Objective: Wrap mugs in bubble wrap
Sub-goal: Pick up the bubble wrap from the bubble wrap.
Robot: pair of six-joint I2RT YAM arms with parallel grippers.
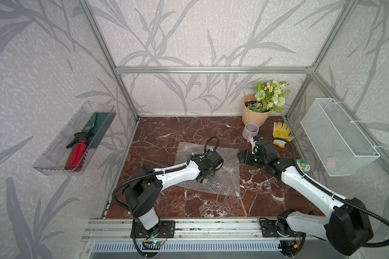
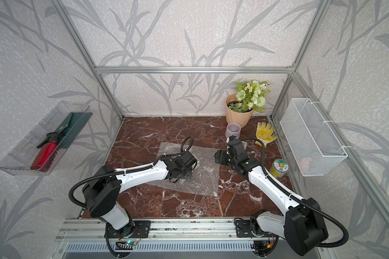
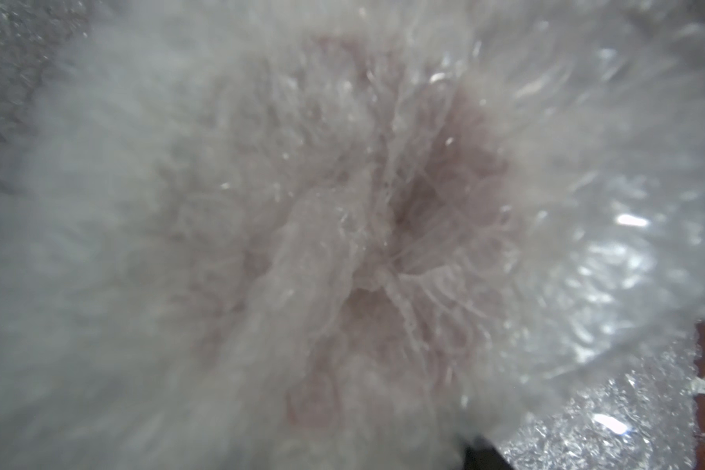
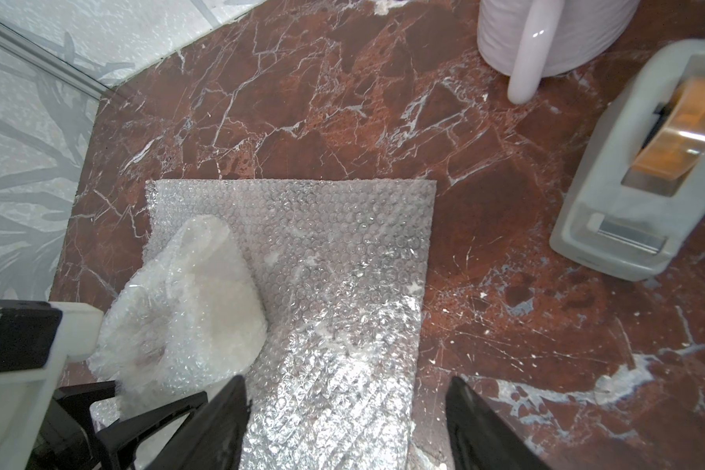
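A square sheet of clear wrap [image 1: 225,179], dotted all over with small round bubbles and shiny where the light catches it, lies flat in the middle of the worktop [image 1: 166,134], a smooth red-brown slab veined with white like marble. On the sheet sits a bundle [image 4: 188,309]: more wrap gathered into a lumpy, milky-white, rounded mass of crumpled folds. In the left wrist view it fills almost the whole picture, blurred, with a faint pink tint showing through; what is inside cannot be made out. In both top views the left arm hides it. The left claw [image 1: 206,178] points down at the bundle. In the right wrist view its black fingers lie right against the bundle's end, but I cannot tell whether they pinch the wrap or only touch it. The right claw [image 4: 344,427] hangs over the sheet's right edge, its two black fingers spread wide, one above the wrap and one above bare worktop, gripping nothing. The mug [image 1: 250,131], pale lilac, glossy and round with a loop handle, stands upright and bare at the back right, apart from the sheet and just in front of a ribbed peach pot [image 1: 254,116]. A grey plastic tape dispenser [image 4: 627,183] stands near the mug, and a yellow-and-white knit glove [image 1: 281,133] lies flat to its right.
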